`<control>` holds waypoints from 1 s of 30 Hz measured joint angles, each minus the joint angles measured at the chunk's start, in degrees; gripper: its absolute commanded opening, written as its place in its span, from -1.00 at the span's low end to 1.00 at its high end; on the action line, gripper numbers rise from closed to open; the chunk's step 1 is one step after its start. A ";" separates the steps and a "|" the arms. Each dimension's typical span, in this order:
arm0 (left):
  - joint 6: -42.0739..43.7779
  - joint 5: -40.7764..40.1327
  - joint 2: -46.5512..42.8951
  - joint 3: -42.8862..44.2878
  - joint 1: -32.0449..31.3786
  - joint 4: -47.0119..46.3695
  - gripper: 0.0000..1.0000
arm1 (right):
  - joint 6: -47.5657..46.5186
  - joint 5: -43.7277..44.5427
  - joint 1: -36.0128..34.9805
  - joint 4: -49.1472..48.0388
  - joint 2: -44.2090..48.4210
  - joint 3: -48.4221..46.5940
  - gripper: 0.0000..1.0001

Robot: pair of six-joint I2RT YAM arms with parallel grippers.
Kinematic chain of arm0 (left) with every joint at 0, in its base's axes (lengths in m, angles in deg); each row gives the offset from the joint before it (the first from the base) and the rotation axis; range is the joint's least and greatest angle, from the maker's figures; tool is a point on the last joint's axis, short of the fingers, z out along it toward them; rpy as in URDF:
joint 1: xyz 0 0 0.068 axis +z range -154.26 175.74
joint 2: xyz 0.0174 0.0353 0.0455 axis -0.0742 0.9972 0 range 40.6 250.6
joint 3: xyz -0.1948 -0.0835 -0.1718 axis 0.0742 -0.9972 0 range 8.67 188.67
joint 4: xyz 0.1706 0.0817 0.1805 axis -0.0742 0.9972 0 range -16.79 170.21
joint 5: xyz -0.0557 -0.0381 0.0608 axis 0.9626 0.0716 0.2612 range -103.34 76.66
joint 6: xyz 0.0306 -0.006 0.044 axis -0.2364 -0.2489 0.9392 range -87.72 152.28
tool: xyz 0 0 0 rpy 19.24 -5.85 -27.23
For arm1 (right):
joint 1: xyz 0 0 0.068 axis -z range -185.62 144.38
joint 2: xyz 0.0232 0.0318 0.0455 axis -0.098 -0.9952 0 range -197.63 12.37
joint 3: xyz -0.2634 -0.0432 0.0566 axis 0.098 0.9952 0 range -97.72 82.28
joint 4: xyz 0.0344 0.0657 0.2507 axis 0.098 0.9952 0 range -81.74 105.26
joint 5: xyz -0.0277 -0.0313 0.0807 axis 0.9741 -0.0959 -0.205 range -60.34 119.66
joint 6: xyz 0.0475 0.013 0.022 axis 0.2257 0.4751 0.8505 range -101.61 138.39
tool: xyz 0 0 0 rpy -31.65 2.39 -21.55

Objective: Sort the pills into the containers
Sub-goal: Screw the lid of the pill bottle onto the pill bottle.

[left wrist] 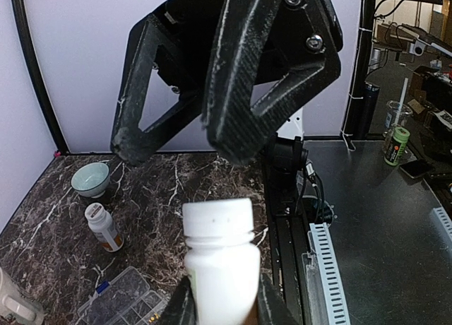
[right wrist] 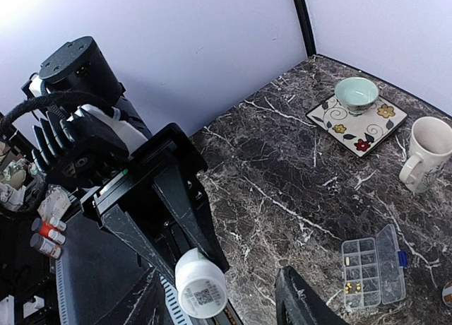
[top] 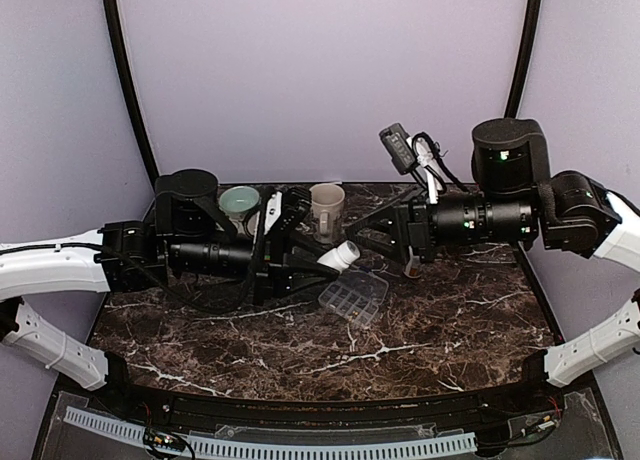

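Dark veined marble table spreads beneath both arms. Nearest, the left gripper is clenched on the waist of a white pill bottle, likely light, stiff and slick, so a firm mid-body hold suits; the right gripper stands released, spread just off its cap. Farther below them the clear tray lies lid-open, a few yellowish pills in its cells
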State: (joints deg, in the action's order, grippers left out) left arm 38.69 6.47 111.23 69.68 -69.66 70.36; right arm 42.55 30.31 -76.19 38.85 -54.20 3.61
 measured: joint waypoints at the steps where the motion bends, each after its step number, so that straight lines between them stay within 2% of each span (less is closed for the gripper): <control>1: -0.13 0.35 0.11 0.00 0.04 0.04 -1.00 | -0.13 -0.31 -0.02 0.00 -0.15 0.00 0.08; 15: -0.90 2.34 0.31 0.02 1.03 0.11 -1.00 | -0.13 -2.36 -1.55 0.42 -2.60 0.00 0.01; 21: -0.92 2.73 0.31 0.02 1.07 0.11 -1.00 | -0.17 -2.40 -1.77 0.98 -3.43 -0.02 -0.30; 27: -0.76 3.37 0.31 0.02 1.18 0.28 -1.00 | 0.39 -2.80 -1.81 1.22 -3.78 -0.11 -0.83; 30: -0.66 3.37 0.28 0.02 1.18 0.26 -1.00 | 0.59 -3.50 -1.81 1.38 -3.78 -0.28 -0.89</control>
State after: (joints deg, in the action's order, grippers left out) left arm 38.04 9.84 111.52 69.70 -68.48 70.62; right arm 43.14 26.81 -78.00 40.23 -57.98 3.32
